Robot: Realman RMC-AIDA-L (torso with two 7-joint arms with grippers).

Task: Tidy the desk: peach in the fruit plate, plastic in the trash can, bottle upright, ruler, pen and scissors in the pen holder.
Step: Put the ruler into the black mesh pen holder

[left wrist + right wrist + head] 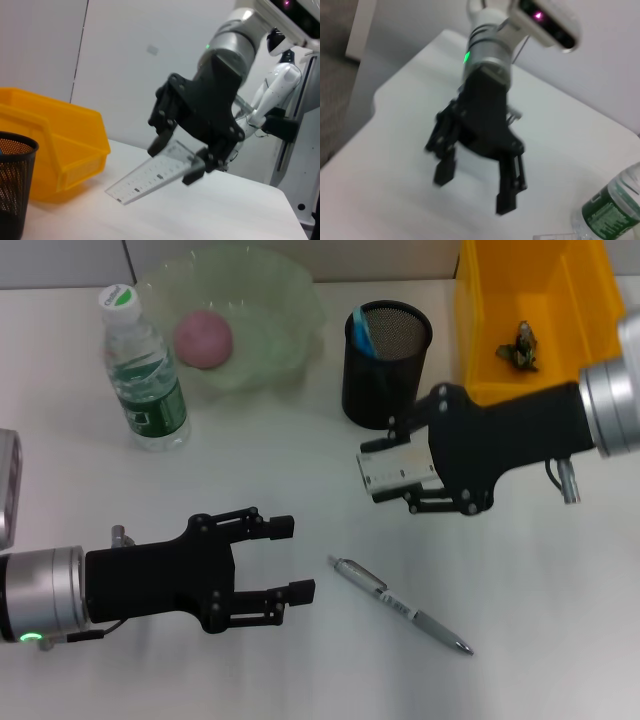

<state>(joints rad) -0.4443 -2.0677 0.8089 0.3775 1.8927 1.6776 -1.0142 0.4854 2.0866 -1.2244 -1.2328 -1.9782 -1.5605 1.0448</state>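
**Ruler gripped in the air beside the pen holder, pen loose on the surface**

At the left of the head view the water bottle (pixel 146 370) stands upright on the white surface (pixel 560 600), its white cap on top. Just to its right sits the pale green fruit plate (pixel 270 300), and the pink peach (pixel 204 338) lies inside it.

Below these, the left tool (pixel 296 558) hangs over the bare surface with its fingers spread apart and nothing between them (the right wrist view shows the same released pose (pixel 475 189), with the bottle (pixel 612 207) at the edge of that picture).

Toward the middle, the black mesh pen holder (pixel 386 365) stands upright, with something blue showing inside at its rim. Nearer the robot, the pen (pixel 400 604) lies flat on the surface at a diagonal, apart from both tools.

The right tool (pixel 395 472) is clenched on the clear ruler (pixel 400 468), just beside the pen holder on its near side. In the left wrist view the ruler (pixel 150 177) slants downward from the right tool (pixel 175 160), raised above the surface.

At the far right is the yellow bin (pixel 500 300), close beside the pen holder, with a small dark crumpled piece (pixel 520 346) lying inside.
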